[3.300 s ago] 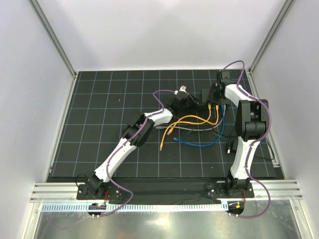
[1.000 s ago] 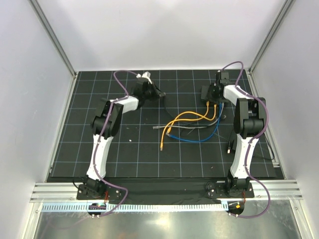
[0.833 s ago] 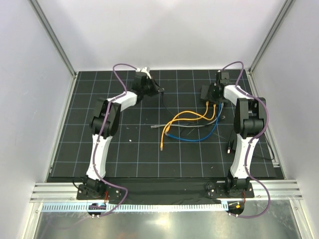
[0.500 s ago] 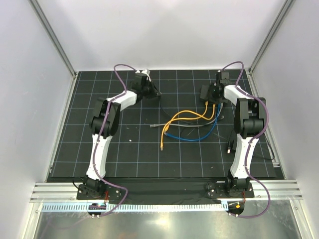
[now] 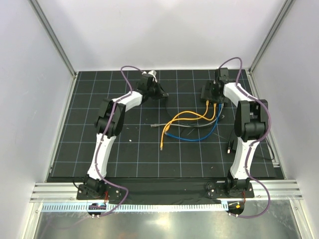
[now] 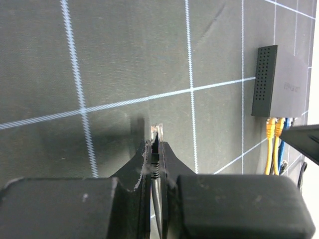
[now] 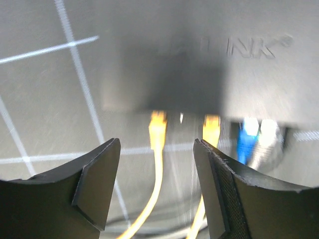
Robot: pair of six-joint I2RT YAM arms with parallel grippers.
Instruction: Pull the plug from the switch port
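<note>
Noting the step in hand: the pull itself looks done. The left end effector (image 6: 155,150) is pinched tight on a dark cable, and its clear plug (image 6: 156,131) sticks out just past the fingertips, free in the air above the surface (image 6: 124,50). It is well apart from the switch (image 6: 278,82), which lies flat at the far right of the gridded mat.

From the right wrist view, the right end effector (image 7: 157,147) stands wide, with one finger on either side of a yellow plug (image 7: 158,122). It touches neither that plug nor the switch body. A second yellow plug (image 7: 211,124), a blue plug (image 7: 247,130) and a pale one beside it sit along the near edge of the switch. We cannot tell from this blurred view how deep each one is seated.

Our judgement is that what is left is the hand-off. The left end effector should lower the freed plug to the surface and let go of it away from the other cables. The right end effector should lift clear without snagging the yellow plug between its fingers.
</note>
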